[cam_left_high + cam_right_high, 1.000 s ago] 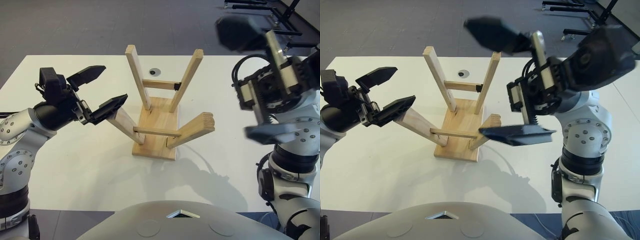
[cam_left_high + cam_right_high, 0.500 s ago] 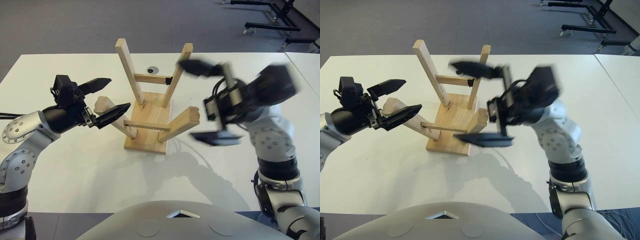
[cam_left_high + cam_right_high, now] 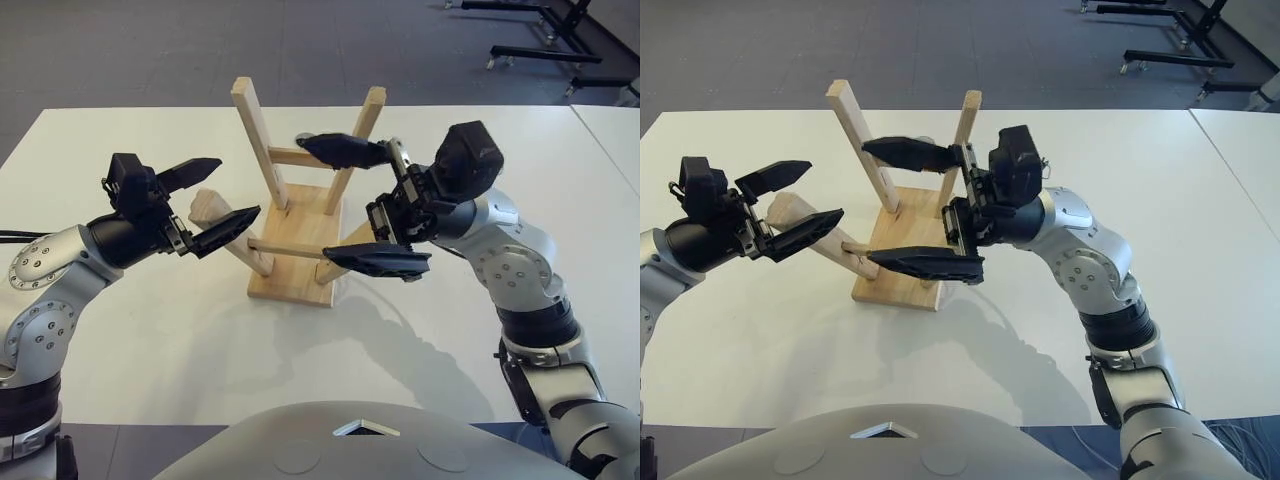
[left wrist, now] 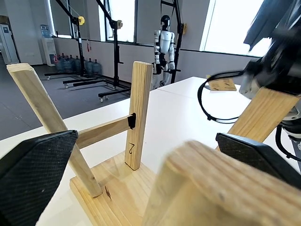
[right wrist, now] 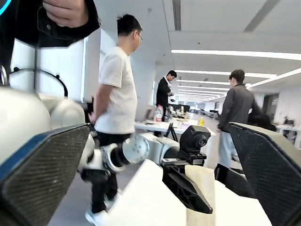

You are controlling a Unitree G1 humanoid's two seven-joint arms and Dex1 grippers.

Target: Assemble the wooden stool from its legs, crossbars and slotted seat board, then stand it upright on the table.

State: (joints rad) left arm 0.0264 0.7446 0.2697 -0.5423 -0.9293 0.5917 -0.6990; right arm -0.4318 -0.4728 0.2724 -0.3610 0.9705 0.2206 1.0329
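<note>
The wooden stool lies upside down on the white table, its seat board [image 3: 289,284] flat and all legs pointing up and outward. Two far legs [image 3: 256,135] stand joined by a crossbar [image 3: 297,157]; a second crossbar [image 3: 284,248] links the near pair. My left gripper [image 3: 234,188] is open, its fingers above and below the end of the near-left leg [image 3: 207,208], which looms between the pads [image 4: 34,173] in the left wrist view. My right gripper [image 3: 316,201] is open too, reaching in from the right over the near-right leg [image 3: 352,240], one finger high by the far crossbar, one low.
Bare white tabletop [image 3: 150,330] surrounds the stool, with more room at the front. A second table [image 3: 615,125] adjoins on the right. Black metal stands [image 3: 530,48] sit on the floor beyond the far edge.
My right arm has swung down from high on the right to the stool, jaws still open. The left gripper stays at the near-left leg. The head camera shifted early on.
</note>
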